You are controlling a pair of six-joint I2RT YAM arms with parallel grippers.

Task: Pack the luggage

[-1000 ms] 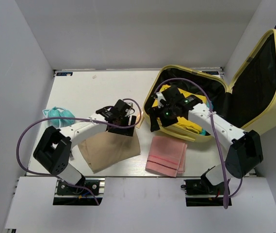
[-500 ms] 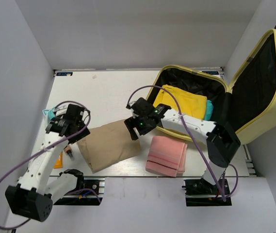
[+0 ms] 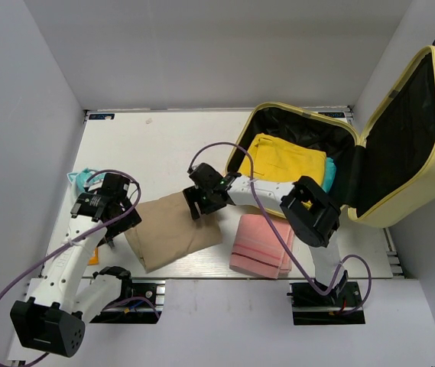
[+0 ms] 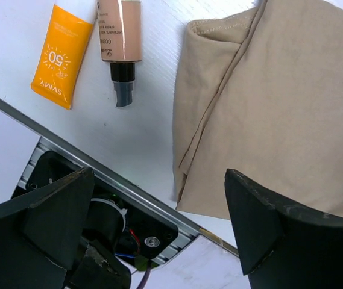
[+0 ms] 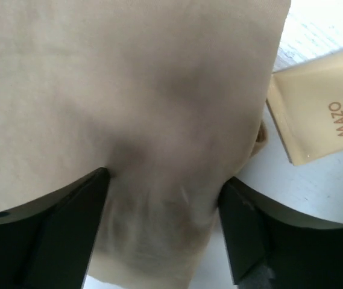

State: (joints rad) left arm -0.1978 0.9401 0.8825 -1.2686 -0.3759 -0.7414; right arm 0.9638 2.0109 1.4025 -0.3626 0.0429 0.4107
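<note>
The open pale yellow hard-shell suitcase [image 3: 297,106] occupies the far right corner of the white desk [image 3: 156,145], with a folded yellow cloth [image 3: 286,159] inside it. Along the near edge, left to right: orange plastic tube [image 4: 61,57], folded tan cloth [image 3: 173,233], folded pink cloth [image 3: 261,245].

3 tubes: orange [image 4: 62,57], beige [image 4: 120,33], cream [image 5: 319,114]; 3 cloths: tan [image 3: 171,229], pink [image 3: 261,245], yellow [image 3: 282,160]; 1 luggage [image 3: 412,202]

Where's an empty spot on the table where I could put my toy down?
The biggest bare patch is the far-left part of the table, between its back edge, the tan cloth and the luggage. The near side is crowded: the tan cloth, the pink cloth, the orange tube, the left claw and the right claw.
</note>
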